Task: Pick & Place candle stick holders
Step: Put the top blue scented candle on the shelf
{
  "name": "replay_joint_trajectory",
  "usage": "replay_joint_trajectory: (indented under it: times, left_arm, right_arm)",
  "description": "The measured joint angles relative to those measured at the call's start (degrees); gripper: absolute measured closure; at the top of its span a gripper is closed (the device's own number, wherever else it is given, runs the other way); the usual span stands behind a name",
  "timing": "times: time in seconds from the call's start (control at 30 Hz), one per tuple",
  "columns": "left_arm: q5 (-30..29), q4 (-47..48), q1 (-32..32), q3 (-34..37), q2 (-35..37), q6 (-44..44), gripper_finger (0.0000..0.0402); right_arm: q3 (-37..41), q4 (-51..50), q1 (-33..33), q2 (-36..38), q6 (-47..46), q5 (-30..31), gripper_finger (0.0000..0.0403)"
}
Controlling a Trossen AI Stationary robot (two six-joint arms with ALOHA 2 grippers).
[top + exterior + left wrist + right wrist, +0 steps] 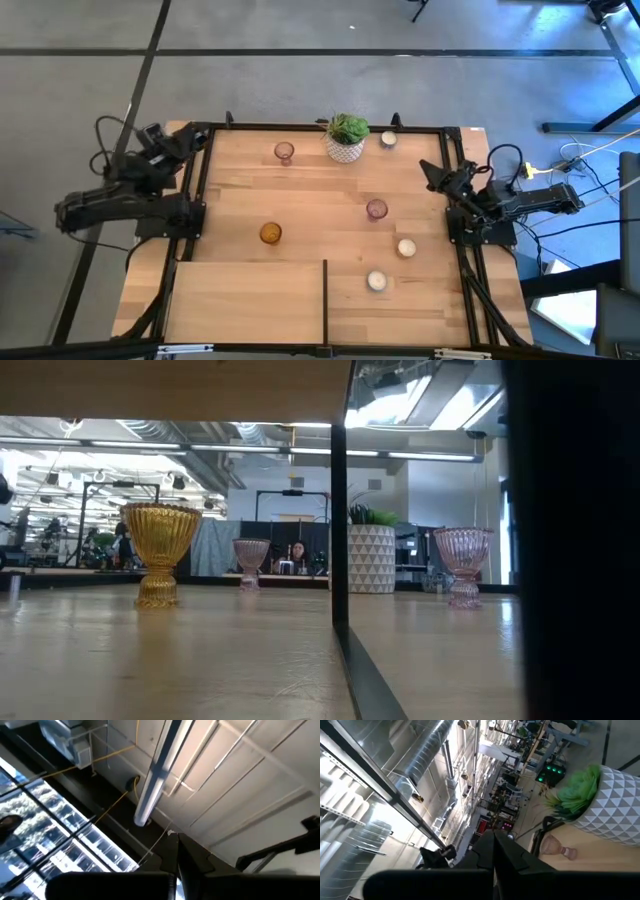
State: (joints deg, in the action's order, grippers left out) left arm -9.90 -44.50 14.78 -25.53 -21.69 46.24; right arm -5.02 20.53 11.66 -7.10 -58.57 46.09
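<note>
Six small candle stick holders stand scattered on the table (240, 290): ribbed amber glass (270, 233) centre-left, two pink glass (284, 152) (376, 209), three white (388, 140) (406, 248) (376, 281) toward the right. Right gripper parked at the edge, left gripper moving, both with fingers together.

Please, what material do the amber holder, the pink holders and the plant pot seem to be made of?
The amber holder looks like ribbed, glossy, translucent glass, since light shines through it. The two pink holders look like the same ribbed glass, tinted paler. The plant pot seems opaque matte ceramic, white with a triangle pattern, though painted plastic is possible.
</note>
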Motion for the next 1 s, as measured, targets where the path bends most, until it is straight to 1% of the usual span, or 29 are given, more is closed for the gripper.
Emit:
replay_joint_trajectory:
  times: [0.1, 0.17, 0.23, 0.33, 0.43, 0.57, 0.73, 0.87, 0.9, 1.0]
  left_arm:
    - [1.74, 0.12, 0.01, -4.95, -7.34, -0.42, 0.0398]
    - [3.92, 1.20, 0.01, -8.04, -11.60, -0.50, 0.0398]
    - [6.88, 5.71, 0.05, -11.09, -14.94, -0.55, 0.0398]
    - [9.43, 15.46, 0.61, -15.16, -19.18, -0.53, 0.0398]
    - [12.78, 20.89, 1.10, -16.93, -22.85, -0.52, 0.0398]
    - [14.57, 19.97, 1.88, -17.26, -25.52, 0.41, 0.0398]
    - [13.74, 18.76, 2.26, -17.26, -27.08, 0.43, 0.0398]
    - [10.94, 18.34, 2.26, -17.26, -27.94, 1.03, 0.0398]
    - [11.20, 17.50, 2.40, -17.26, -28.39, 0.94, 0.0398]
    - [14.55, 17.58, 3.67, -17.28, -29.08, 1.06, 0.0398]
  right_arm:
    - [0.00, -0.17, 0.00, -0.02, 0.03, -1.24, 0.0398]
    - [0.00, -0.22, -0.01, 0.00, 0.03, -1.49, 0.0398]
    - [0.00, -0.36, 0.00, 0.00, 0.05, -1.73, 0.0398]
    - [0.00, -1.69, 0.00, 0.00, 0.05, -1.78, 0.0398]
    - [0.00, -3.61, 0.00, 0.00, 0.05, -3.09, 0.0398]
    - [0.00, -5.75, 0.00, 0.00, -0.25, -4.07, 0.0398]
    - [0.00, -8.58, 0.00, 0.00, -0.80, -4.67, 0.0398]
    - [0.00, -10.92, 0.00, 0.00, -0.82, -5.50, 0.0398]
    - [0.00, -11.43, 0.00, -0.02, -0.82, -5.87, 0.0398]
    - [0.02, -11.05, -0.02, -0.24, -0.58, -7.58, 0.0398]
